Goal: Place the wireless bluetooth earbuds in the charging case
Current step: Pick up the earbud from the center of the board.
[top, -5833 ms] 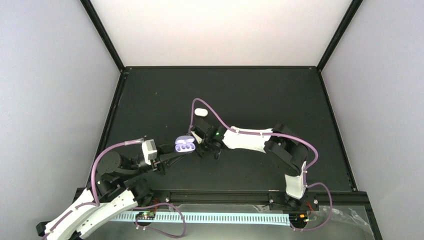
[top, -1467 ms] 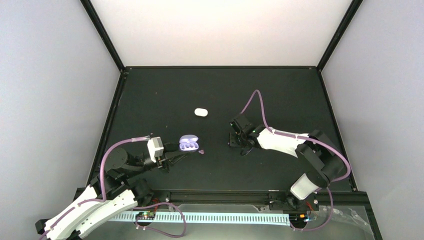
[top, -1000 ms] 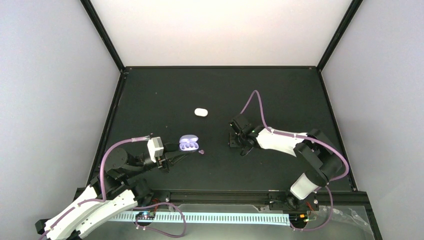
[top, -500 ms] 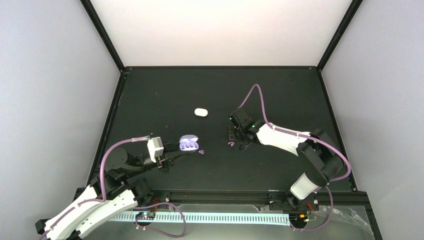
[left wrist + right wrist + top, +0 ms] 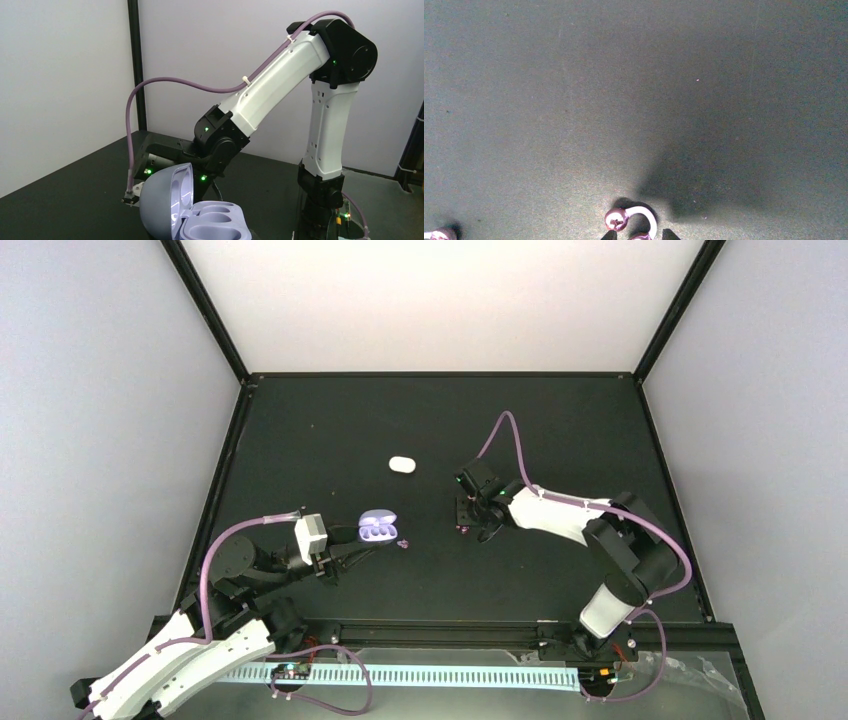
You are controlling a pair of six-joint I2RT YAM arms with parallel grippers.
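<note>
The charging case (image 5: 375, 530) stands open, lavender inside, and my left gripper (image 5: 362, 543) is shut on it just above the table. In the left wrist view the case (image 5: 200, 215) fills the bottom, lid up, both wells empty; the fingers are hidden. One earbud (image 5: 403, 543) lies on the table just right of the case. My right gripper (image 5: 465, 527) points down at the table centre. In the right wrist view its open gripper (image 5: 638, 234) straddles one end of a curled earbud (image 5: 615, 219) lying on the table. Another earbud (image 5: 434, 234) shows at the bottom left corner.
A small white oval object (image 5: 401, 464) lies on the black table (image 5: 560, 430) beyond the case. Black frame posts and pale walls enclose the table. The right arm (image 5: 280, 75) rises opposite the case in the left wrist view.
My right gripper left the case side, swung right, then crept left and farther away until an earbud sits between its tips. An earbud now lies beside the case. The left arm barely moved.
</note>
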